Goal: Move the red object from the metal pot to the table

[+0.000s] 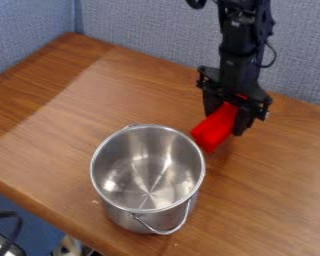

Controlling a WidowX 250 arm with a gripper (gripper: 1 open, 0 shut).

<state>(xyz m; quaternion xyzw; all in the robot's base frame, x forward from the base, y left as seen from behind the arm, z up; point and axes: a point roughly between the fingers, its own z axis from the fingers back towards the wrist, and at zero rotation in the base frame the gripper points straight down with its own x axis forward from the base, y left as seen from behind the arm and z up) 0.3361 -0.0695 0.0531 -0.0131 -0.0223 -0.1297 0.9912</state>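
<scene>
The pincer (231,112) is clamped on the red object (216,130), just beyond the metal pot (147,175) and low over the table (83,90); the pot is emptied, only setting down and release remain

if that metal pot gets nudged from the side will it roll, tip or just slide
Probably slide: the metal pot stands upright on the table, wide for its height. It looks empty, so likely light. Its wire handle hangs loose and may swing.

jaws clamp red object (214,129) | beside metal pot (148,176) | over table (83,90)
</scene>
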